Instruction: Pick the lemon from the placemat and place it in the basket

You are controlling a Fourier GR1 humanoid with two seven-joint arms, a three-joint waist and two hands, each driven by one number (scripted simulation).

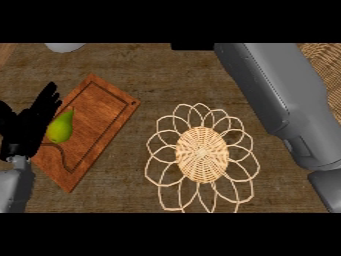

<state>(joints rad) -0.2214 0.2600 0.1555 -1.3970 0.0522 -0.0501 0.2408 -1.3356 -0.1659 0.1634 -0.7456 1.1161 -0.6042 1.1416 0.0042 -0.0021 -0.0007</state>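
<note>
The woven placemat (201,153), with a looped flower-shaped rim, lies at the middle of the counter with nothing on it. No lemon shows anywhere. Part of the wicker basket (340,80) shows at the right edge, partly behind my right forearm (287,105). That forearm runs from the lower right up to the top edge. My right hand (193,46) is out of view, and what it holds is hidden. My left hand (24,125) rests open at the left, fingers up, over the edge of a cutting board.
A wooden cutting board (103,112) lies tilted left of the placemat, with a green pear (61,126) on it beside my left hand. A white object (64,47) is cut off at the top left.
</note>
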